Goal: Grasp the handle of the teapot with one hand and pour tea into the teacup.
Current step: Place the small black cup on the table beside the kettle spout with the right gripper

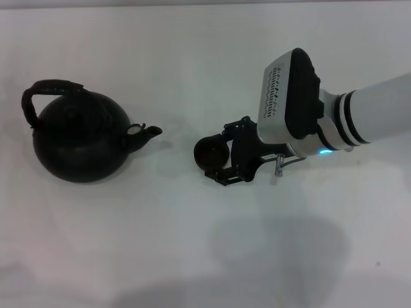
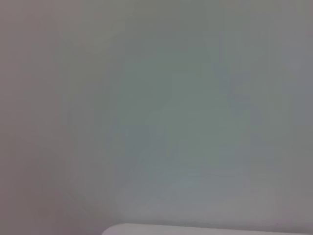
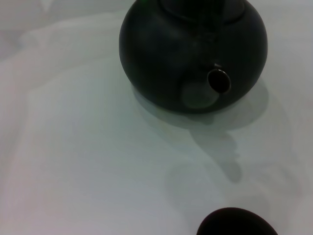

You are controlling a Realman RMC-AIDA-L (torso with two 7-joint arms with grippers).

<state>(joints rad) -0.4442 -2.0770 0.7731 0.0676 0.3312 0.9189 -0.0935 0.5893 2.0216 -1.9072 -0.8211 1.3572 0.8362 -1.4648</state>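
The round black teapot [image 1: 80,138] stands at the table's left, its arched handle [image 1: 51,86] raised over its far side and its short spout [image 1: 151,132] aimed at the small dark teacup [image 1: 209,153]. My right gripper [image 1: 223,154] reaches in from the right, low over the table, its two black fingers gripping either side of the teacup's right half. From the right wrist view the teapot [image 3: 166,49] faces me spout-first, and the teacup's rim [image 3: 237,223] shows at the frame's edge. The left gripper is out of view.
A white table [image 1: 192,244] lies all round the two objects. The right arm's white sleeve [image 1: 379,109] comes in from the right edge. The left wrist view gives only a blank pale surface [image 2: 156,117].
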